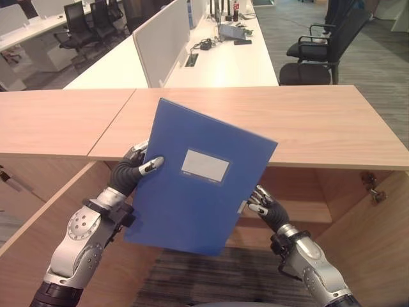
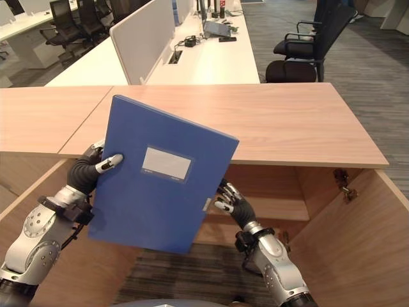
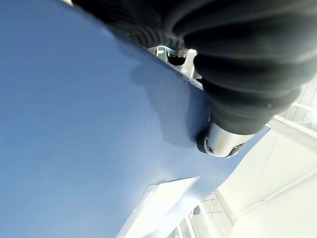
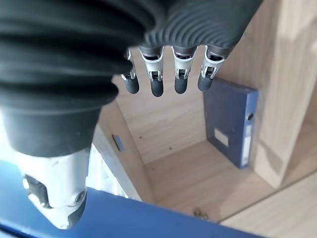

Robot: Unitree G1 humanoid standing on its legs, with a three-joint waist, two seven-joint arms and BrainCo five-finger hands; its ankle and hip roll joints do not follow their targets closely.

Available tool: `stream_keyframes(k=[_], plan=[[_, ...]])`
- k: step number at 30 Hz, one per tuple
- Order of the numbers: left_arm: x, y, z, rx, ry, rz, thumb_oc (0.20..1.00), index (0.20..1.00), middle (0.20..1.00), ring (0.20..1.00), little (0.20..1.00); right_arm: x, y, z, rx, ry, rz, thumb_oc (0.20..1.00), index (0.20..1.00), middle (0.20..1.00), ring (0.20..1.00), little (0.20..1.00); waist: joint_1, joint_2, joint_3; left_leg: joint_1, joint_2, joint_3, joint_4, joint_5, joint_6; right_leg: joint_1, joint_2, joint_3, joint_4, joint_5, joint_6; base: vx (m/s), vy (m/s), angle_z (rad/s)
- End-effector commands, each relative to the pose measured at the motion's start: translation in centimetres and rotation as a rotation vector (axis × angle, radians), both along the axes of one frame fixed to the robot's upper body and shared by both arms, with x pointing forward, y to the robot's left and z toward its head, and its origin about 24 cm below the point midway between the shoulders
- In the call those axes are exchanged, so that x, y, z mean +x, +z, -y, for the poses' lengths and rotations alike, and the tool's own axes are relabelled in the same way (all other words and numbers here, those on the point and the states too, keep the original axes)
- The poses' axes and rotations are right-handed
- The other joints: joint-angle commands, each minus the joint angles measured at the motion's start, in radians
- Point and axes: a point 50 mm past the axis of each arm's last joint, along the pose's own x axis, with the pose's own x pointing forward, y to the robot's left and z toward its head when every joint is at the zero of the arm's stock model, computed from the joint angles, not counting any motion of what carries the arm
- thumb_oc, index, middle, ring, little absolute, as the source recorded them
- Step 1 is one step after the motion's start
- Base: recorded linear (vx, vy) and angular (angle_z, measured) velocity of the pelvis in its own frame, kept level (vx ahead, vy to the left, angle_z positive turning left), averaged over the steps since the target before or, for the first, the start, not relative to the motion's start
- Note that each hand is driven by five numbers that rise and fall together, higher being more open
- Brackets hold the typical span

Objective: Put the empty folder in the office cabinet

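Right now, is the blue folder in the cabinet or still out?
Out: the blue folder is held tilted in front of the open cabinet, left hand gripping its edge.

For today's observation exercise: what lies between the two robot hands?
The blue folder, in the left eye view: the left robot hand grips its left edge; the right robot hand is at its right edge.

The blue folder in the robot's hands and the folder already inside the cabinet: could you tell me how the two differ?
The held blue folder is up in front of the cabinet, tilted, its broad labelled face to the head camera; the folder in the cabinet stands upright against the compartment's side wall. The held one is gripped by the left hand, with the right hand at its other edge; the stored one is untouched. Both are blue with a pale label.
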Motion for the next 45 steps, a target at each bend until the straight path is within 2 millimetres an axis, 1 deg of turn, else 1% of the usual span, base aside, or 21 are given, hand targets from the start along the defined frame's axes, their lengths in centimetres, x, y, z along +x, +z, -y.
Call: stream_keyframes(k=[1,3,7,9,11,23,30,33,42,45], plan=[[0.6,3.4,0.0,0.006,0.011,0.187,0.200,0.200,0.200,0.200,0.200,1.8,3.5,-1.8,0.098,0.082,0.153,1.000,1.000,1.000,1.000,1.000,-0.003,-0.041,0.010,0.011,-0.020,-0.026,0.003,-0.048,-0.007,0.076,-0.035,0.004,0.020,-0.104,0.059,0.00,0.000,0.00],[0.7,3.5,0.0,0.009,0.011,0.192,0.200,0.200,0.200,0.200,0.200,1.9,3.7,-2.0,0.103,0.094,0.159,1.000,1.000,1.000,1.000,1.000,-0.003,-0.041,0.011,0.010,-0.020,-0.027,0.003,-0.048,-0.007,0.076,-0.035,0.005,0.020,-0.105,0.059,0.00,0.000,0.00],[0.9,3.8,0.5,0.024,-0.014,0.211,0.200,0.200,0.200,0.200,0.200,2.0,4.8,-3.0,0.136,0.159,0.192,1.000,1.000,1.000,1.000,1.000,-0.005,-0.044,0.009,0.011,-0.020,-0.028,0.003,-0.049,-0.007,0.076,-0.035,0.006,0.021,-0.105,0.059,0.00,0.000,0.00],[1.0,3.9,0.6,0.030,-0.016,0.215,0.200,0.200,0.200,0.200,0.200,2.1,4.9,-3.1,0.141,0.165,0.197,1.000,1.000,1.000,1.000,1.000,-0.005,-0.044,0.009,0.010,-0.020,-0.029,0.003,-0.049,-0.006,0.076,-0.035,0.006,0.022,-0.104,0.059,0.00,0.000,0.00],[1.0,4.0,0.6,0.047,-0.016,0.223,0.200,0.200,0.200,0.200,0.200,2.1,5.8,-3.3,0.141,0.197,0.234,1.000,1.000,1.000,1.000,1.000,-0.007,-0.045,0.007,0.010,-0.019,-0.027,0.003,-0.048,-0.007,0.074,-0.036,0.006,0.021,-0.104,0.059,0.00,0.000,0.00],[1.2,4.1,0.5,0.071,-0.002,0.234,0.200,0.200,0.200,0.200,0.200,2.2,6.9,-4.1,0.162,0.238,0.275,1.000,1.000,1.000,1.000,1.000,-0.008,-0.046,0.004,0.010,-0.017,-0.025,0.003,-0.046,-0.007,0.071,-0.037,0.007,0.019,-0.100,0.059,0.00,0.000,0.00],[1.5,4.0,1.6,0.048,-0.030,0.238,0.200,0.200,0.200,0.200,0.200,2.5,7.6,-5.2,0.173,0.277,0.297,1.000,1.000,1.000,1.000,1.000,-0.007,-0.048,0.003,0.009,-0.015,-0.026,0.003,-0.044,-0.007,0.071,-0.036,0.008,0.019,-0.100,0.057,0.00,0.000,0.00],[1.8,4.1,2.8,0.028,-0.065,0.252,0.200,0.200,0.200,0.200,0.200,2.6,7.6,-6.1,0.179,0.309,0.293,1.000,1.000,1.000,1.000,1.000,-0.010,-0.049,0.002,0.008,-0.014,-0.028,0.003,-0.043,-0.007,0.072,-0.035,0.007,0.019,-0.101,0.056,0.00,0.000,0.00],[2.3,4.7,4.6,-0.020,-0.103,0.282,0.200,0.200,0.200,0.200,0.200,2.7,7.5,-7.0,0.184,0.321,0.284,1.000,1.000,1.000,1.000,1.000,-0.012,-0.051,0.007,0.006,-0.014,-0.032,0.003,-0.041,-0.008,0.071,-0.032,0.007,0.019,-0.101,0.054,0.00,0.000,0.00],[2.3,4.8,4.9,-0.029,-0.109,0.286,0.200,0.200,0.200,0.200,0.200,2.7,7.4,-7.2,0.193,0.320,0.278,1.000,1.000,1.000,1.000,1.000,-0.013,-0.051,0.007,0.005,-0.014,-0.033,0.003,-0.040,-0.008,0.070,-0.032,0.007,0.019,-0.101,0.054,0.00,0.000,0.00]])
